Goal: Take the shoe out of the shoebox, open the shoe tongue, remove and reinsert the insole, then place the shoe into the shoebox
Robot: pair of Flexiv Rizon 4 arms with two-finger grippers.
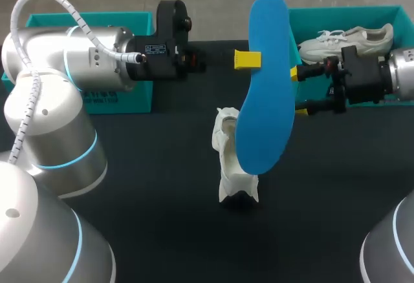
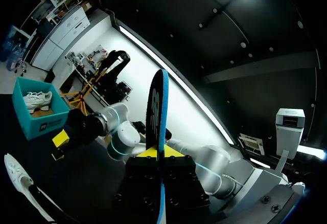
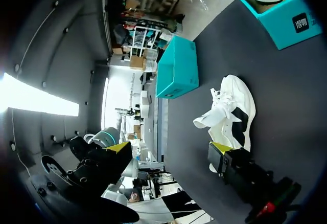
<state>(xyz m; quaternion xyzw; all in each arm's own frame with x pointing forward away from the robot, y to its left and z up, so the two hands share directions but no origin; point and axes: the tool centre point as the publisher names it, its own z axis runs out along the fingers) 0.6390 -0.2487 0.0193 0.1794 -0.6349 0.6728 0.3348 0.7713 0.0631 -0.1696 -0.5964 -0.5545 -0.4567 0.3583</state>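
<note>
Dark table (image 1: 142,199); insole (image 1: 262,89) broad overhead, nearly edge-on wrist-side.

The left arm (image 1: 84,60) is reaching in level, its left hand (image 1: 251,59) pinching the insole (image 1: 262,102). The right arm (image 1: 400,70) is holding its right hand (image 1: 296,92) opposite, fingers spread.

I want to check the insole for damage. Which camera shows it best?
The head view: the insole shows its whole blue face, upright in the left gripper. The left wrist view catches its thin edge and, at a slant, its dark underside. In the right wrist view I cannot make it out.
</note>
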